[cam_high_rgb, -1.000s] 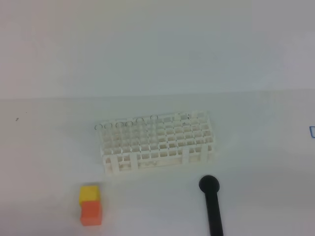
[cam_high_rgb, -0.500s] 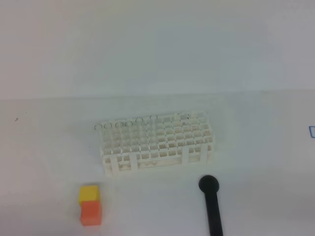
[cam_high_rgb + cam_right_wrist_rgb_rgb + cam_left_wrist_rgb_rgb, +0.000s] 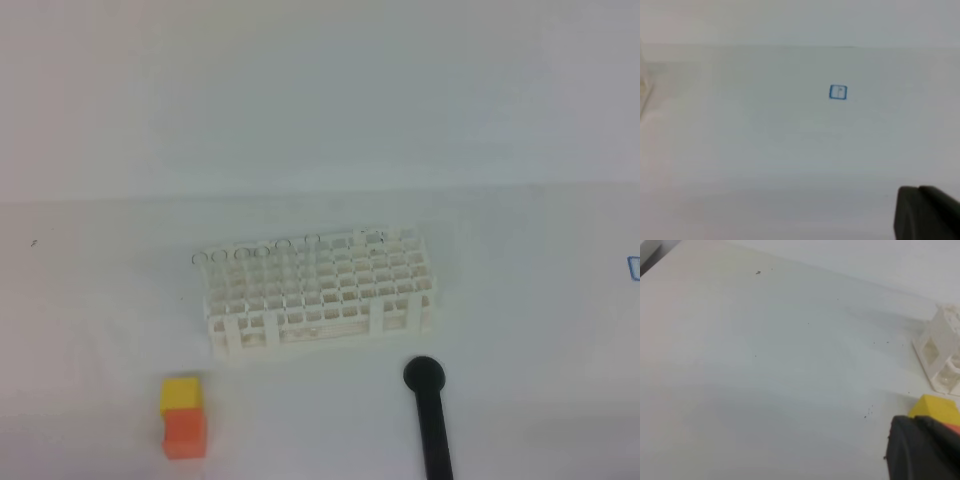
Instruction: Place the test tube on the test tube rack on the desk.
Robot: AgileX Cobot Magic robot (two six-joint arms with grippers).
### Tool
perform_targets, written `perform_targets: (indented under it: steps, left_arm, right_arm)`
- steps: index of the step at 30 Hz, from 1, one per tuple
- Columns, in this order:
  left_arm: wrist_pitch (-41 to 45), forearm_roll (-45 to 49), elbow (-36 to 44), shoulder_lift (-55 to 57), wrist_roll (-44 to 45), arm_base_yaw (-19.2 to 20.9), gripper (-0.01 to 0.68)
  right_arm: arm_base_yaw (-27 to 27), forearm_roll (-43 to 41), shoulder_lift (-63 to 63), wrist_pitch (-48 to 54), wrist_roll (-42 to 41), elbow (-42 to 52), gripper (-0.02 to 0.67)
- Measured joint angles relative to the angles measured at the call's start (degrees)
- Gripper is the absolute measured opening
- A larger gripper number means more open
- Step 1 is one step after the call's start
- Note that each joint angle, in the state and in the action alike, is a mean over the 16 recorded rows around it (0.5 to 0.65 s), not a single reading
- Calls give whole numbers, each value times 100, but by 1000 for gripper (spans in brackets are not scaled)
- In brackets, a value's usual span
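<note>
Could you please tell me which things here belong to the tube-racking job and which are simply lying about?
Job:
- rack
- tubes, seen only as faint rims along the rack's far row
- desk

Lying about:
- yellow-orange block
- black stick
- small blue square mark

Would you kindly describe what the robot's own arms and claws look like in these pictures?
Very little of them shows. In the left wrist view, the left claw is a matte black, blocky part with rounded edges at the lower right corner. The right wrist view shows the right claw as the same dark, plain shape. No cables, markings or arm links are visible, and neither arm appears in the exterior high view.
</note>
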Motion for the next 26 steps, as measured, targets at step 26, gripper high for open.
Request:
perform_targets:
  steps: [26]
  left_arm:
    - [0, 0, 0, 3, 0, 0, -1]
  right_arm:
    - [-191, -36, -25, 309, 19, 20, -1]
